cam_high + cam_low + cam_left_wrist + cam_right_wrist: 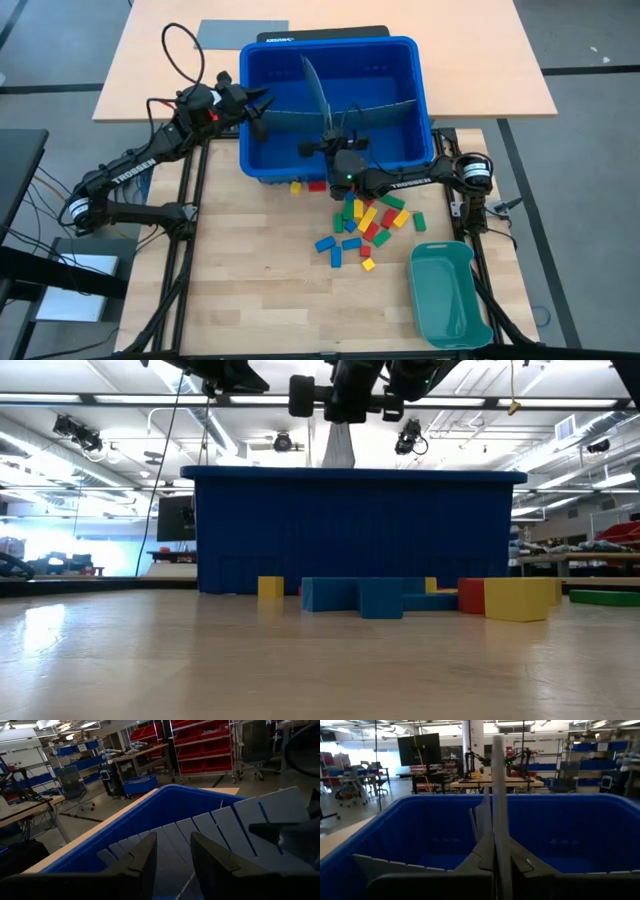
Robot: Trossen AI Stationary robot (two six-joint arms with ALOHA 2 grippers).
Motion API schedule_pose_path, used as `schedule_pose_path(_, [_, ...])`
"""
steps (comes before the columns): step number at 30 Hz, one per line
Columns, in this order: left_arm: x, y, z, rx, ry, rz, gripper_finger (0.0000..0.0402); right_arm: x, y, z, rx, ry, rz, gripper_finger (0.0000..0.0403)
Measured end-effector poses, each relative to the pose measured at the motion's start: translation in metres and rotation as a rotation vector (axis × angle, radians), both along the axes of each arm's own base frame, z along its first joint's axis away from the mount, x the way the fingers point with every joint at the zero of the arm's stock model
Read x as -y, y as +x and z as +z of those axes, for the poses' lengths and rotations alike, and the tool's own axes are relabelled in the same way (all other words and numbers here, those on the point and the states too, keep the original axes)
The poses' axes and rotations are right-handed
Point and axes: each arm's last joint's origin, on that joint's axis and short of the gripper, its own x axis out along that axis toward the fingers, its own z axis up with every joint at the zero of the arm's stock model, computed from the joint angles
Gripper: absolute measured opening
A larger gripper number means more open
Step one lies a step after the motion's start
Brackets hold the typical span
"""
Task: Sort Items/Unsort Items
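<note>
1. Two hands are at the blue bin (262,160) at the counter's far edge, and both deal with the grey slotted divider sheets (385,112) standing crossed inside it, not with the blocks
2. The right hand (495,862) is clamped shut on the upright divider sheet (499,795), pinching it edge-on from above the bin's near wall; this looks like a grip for lifting or seating that sheet
3. The left hand (172,855) hovers over the bin's left wall with its fingers (145,857) parted and nothing between them, pointing along a slotted sheet (235,827); it seems placed to steady or take that piece
4. The items, small blocks (362,222) in red, yellow, green and blue, lie loose on the counter (250,290) just in front of the bin, towards the right half; none can be seen inside the bin
5. They share no common heading: long axes run in mixed directions, some parallel to the bin's near wall, others skewed
6. The teal tray (447,298) sits empty near the counter's near right corner, long axis running near to far
7. Sorting appears not yet begun; the dividers probably need settling first
</note>
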Motion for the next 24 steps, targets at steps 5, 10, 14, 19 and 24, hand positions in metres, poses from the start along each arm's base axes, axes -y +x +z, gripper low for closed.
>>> schedule_pose_path(5, [0.0,0.0,0.0,-0.001,-0.001,0.0,0.0126,-0.011,-0.005,0.01,-0.019,-0.016,-0.024,0.0054])
schedule_pose_path(10, [0.0,0.0,0.0,0.0,-0.002,0.0,0.0126,-0.022,-0.011,0.022,-0.011,-0.008,-0.042,0.0112])
schedule_pose_path(14, [0.0,0.0,0.0,-0.002,-0.003,0.0,0.0126,-0.037,-0.014,0.042,-0.024,-0.003,-0.032,0.0148])
schedule_pose_path(19, [0.0,0.0,-0.001,-0.005,-0.005,0.004,0.0126,-0.053,-0.022,0.111,-0.075,0.0,-0.023,0.017])
schedule_pose_path(24, [0.0,0.0,-0.002,0.002,-0.028,0.003,0.0126,-0.044,-0.027,0.181,-0.225,-0.009,-0.04,0.0168])
